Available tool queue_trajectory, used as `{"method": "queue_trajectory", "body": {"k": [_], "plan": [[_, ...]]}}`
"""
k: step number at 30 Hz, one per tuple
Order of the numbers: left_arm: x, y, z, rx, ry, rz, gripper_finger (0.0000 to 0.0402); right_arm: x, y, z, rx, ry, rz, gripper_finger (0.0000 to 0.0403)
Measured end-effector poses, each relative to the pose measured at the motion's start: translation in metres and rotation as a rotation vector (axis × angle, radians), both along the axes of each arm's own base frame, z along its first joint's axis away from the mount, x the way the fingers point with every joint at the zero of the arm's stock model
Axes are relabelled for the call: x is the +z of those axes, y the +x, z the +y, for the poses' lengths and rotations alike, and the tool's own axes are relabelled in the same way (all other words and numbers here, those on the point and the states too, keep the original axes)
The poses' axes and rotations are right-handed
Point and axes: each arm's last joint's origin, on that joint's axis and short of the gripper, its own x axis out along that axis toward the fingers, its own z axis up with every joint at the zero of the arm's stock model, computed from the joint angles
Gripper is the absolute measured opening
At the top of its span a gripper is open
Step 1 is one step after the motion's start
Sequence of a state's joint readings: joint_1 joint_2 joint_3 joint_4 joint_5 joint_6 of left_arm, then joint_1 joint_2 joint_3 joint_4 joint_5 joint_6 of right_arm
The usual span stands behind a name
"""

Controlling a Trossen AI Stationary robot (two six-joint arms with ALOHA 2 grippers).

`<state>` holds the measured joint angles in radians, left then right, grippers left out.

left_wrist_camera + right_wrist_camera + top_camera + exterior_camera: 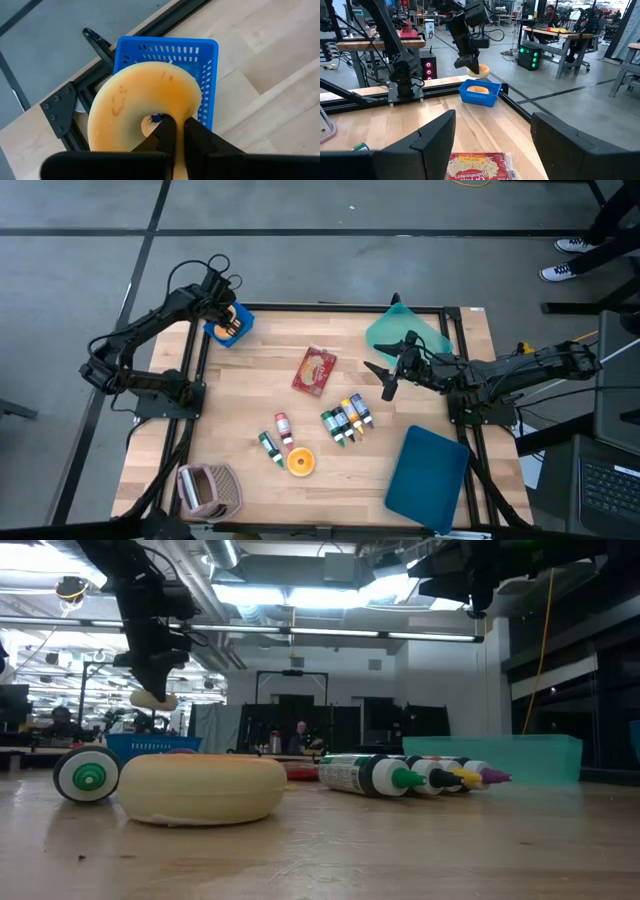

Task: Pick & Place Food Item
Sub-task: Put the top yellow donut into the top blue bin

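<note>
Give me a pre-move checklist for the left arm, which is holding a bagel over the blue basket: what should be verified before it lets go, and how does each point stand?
1. Grip: left gripper shut on the bagel, fingers pinching its ring. Ok.
2. Position: bagel hangs above the blue basket at the table's far left corner. Ok.
3. Basket contents: another bagel already lies inside; room for a second. Cannot tell.
4. Drop height: in the low view the held bagel sits clear above the basket rim. Ok.
5. Right gripper: open, holding nothing, over mid-table near the teal bin, well away. Ok.
6. Remaining food: one bagel left on the table. Not ok, task unfinished.
</note>
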<state>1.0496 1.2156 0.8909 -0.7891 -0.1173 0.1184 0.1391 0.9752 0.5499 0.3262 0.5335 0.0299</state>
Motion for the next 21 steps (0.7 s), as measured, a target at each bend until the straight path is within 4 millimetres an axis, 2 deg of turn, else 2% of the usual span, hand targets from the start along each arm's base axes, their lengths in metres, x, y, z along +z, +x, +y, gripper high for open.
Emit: {"method": "queue_trajectory", "body": {"k": [8,21], "plan": [[-0.0032,0.0009,0.0019,-0.006,-0.011,0.014,0.0051,0.0000,0.0000,0.0006,0.003,0.000,0.000,0.0254],[-0.0027,0.0010,0.0031,-0.007,0.009,0.025,0.0160,0.0000,0.0000,0.0006,0.003,0.000,0.000,0.0254]]}}
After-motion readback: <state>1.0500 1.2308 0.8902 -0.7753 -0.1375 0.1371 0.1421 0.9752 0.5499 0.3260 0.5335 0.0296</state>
